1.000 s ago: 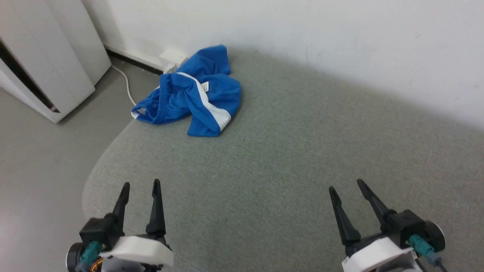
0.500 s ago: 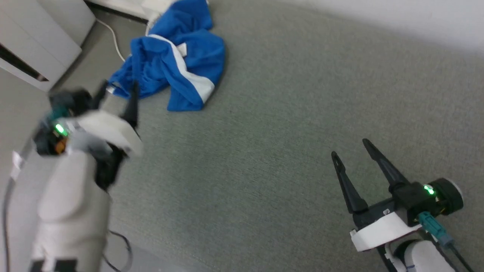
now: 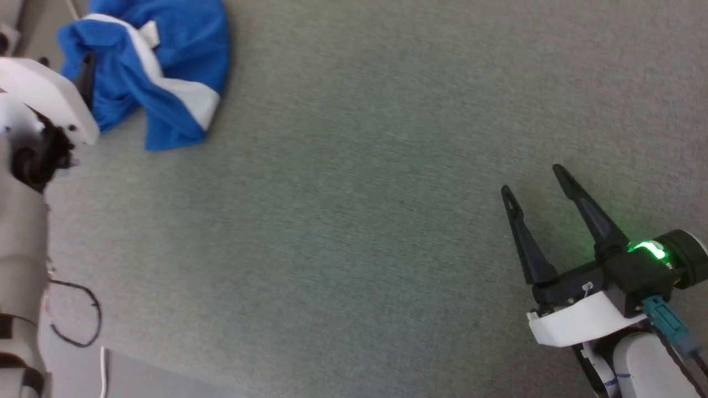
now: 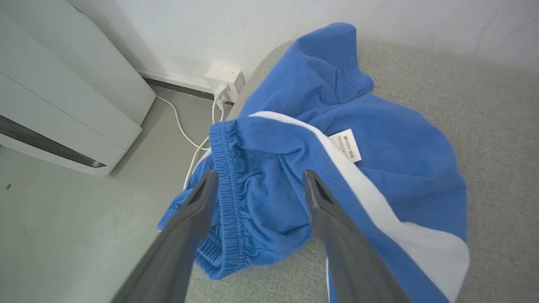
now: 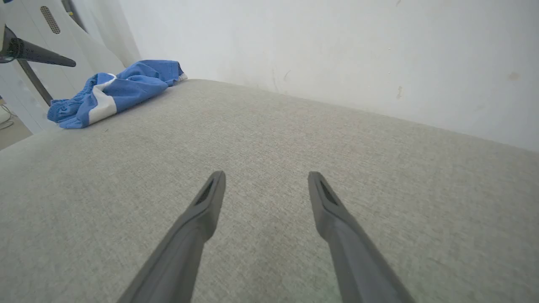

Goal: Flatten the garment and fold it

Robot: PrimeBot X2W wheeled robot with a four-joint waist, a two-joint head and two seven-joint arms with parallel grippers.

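Observation:
The garment (image 4: 379,176) is a crumpled heap of bright blue shorts with a white stripe (image 4: 379,202) and a small white label (image 4: 345,145). It lies at the far left corner of the grey cushion (image 3: 354,193), with its elastic waistband (image 4: 227,176) near the edge. My left gripper (image 4: 260,174) hangs open just above the waistband, holding nothing. In the head view the garment (image 3: 166,61) sits at the top left, beside the left gripper's white housing (image 3: 44,94). My right gripper (image 3: 531,179) is open over bare cushion at the lower right, far from the garment (image 5: 122,90).
Left of the garment, the cushion's rounded edge drops to a grey floor (image 4: 63,235). On that side stand a white cabinet (image 4: 63,97) and a wall socket (image 4: 223,78) with a white cable (image 4: 185,130). A white wall (image 5: 337,50) runs behind the cushion.
The head camera has tipped down, shifting the whole picture. My left arm has reached forward from the near edge to the garment. Both grippers stay open, and the garment lies as before.

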